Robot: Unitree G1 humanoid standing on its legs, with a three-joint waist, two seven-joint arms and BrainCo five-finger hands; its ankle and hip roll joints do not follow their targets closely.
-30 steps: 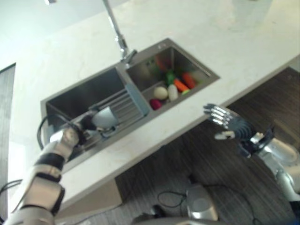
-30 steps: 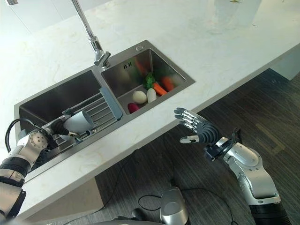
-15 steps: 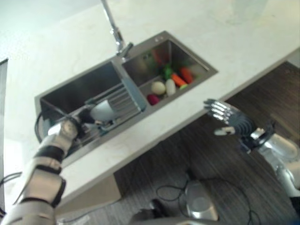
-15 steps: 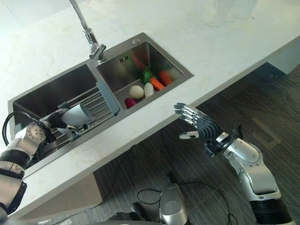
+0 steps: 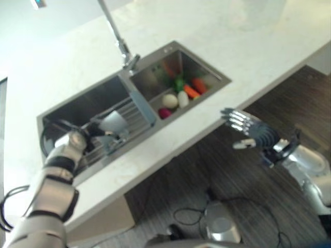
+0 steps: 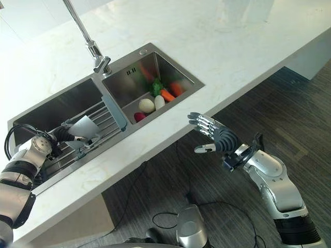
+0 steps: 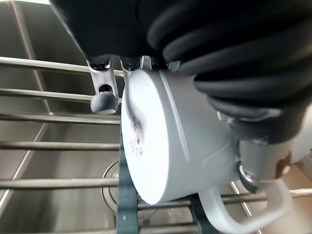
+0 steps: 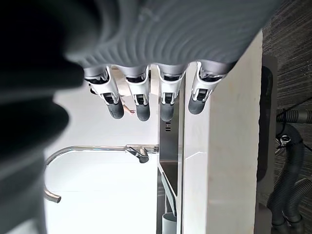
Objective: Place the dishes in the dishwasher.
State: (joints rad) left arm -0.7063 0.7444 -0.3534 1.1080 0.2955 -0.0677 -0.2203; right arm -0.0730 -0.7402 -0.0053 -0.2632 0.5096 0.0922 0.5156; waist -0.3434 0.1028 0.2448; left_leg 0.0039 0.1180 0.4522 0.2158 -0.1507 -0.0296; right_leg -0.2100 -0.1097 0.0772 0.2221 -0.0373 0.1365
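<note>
Countertop (image 6: 248,36) first, since it's the biggest thing here: pale stone running across the far side, with a steel double sink (image 6: 67,101) cut into it and a tall faucet (image 6: 85,39) at the far edge between the two basins. The right basin holds a little heap of vegetables (image 6: 155,95). Across the left basin sits a wire drying rack (image 6: 106,121) with a grey-blue end bar.

The task's thing is a white mug (image 6: 85,127), and it's right over that rack in the left basin, lying on its side. The robot's left hand (image 6: 61,135) has its fingers wrapped around the mug body; the left wrist view shows the mug (image 7: 170,141) snug under the hand, handle sticking out free, rack bars just past it.

The right hand (image 6: 214,138) hangs out over the floor on the near side of the counter, fingers spread and straight, holding nothing.

For doing this step well, probably lift the mug straight up so the handle doesn't snag a rack bar, keep the grip firm since it's smooth ceramic, and clear the sink rim before swinging away.

There's some dark print on the mug's base, but it's too smeared to read.
</note>
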